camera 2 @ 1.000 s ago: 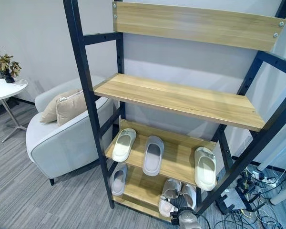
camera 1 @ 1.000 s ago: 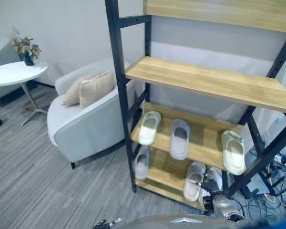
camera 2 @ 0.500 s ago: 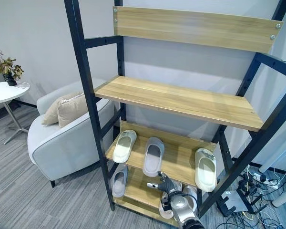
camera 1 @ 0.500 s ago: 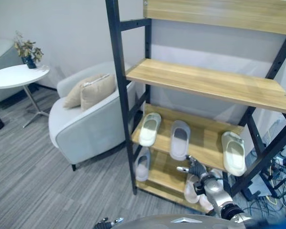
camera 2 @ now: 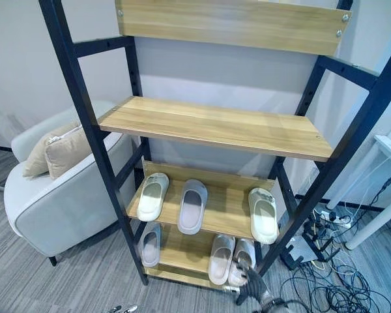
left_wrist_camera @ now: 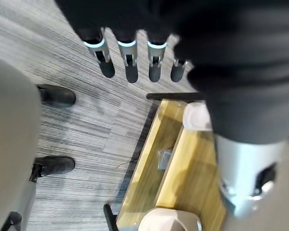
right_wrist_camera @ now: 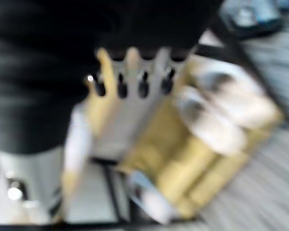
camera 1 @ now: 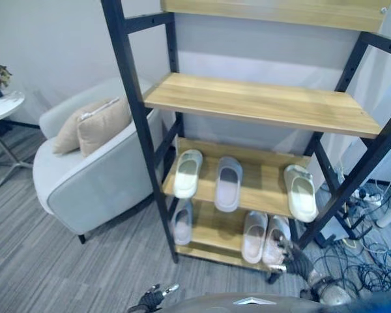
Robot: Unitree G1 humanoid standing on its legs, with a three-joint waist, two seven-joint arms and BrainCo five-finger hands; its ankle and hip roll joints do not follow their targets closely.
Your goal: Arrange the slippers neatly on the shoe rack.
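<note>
Left eye view: pair of pale pinkish foam slippers (camera 1: pixel 264 236) sits on the black-framed wooden shoe rack (camera 1: pixel 247 107), bottom shelf, just above the right hand (camera 1: pixel 298 259). That hand hangs with straight, empty fingers. Left hand (left_wrist_camera: pixel 130 62) too. Next: nudge the pair parallel, toes square, without knocking the rack post.

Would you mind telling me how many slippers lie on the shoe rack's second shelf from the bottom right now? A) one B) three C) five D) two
B: that shelf carries a cream slipper and a grey slipper side by side on its left half, plus another cream slipper at its right end, while the other slippers sit on the bottom shelf.
</note>
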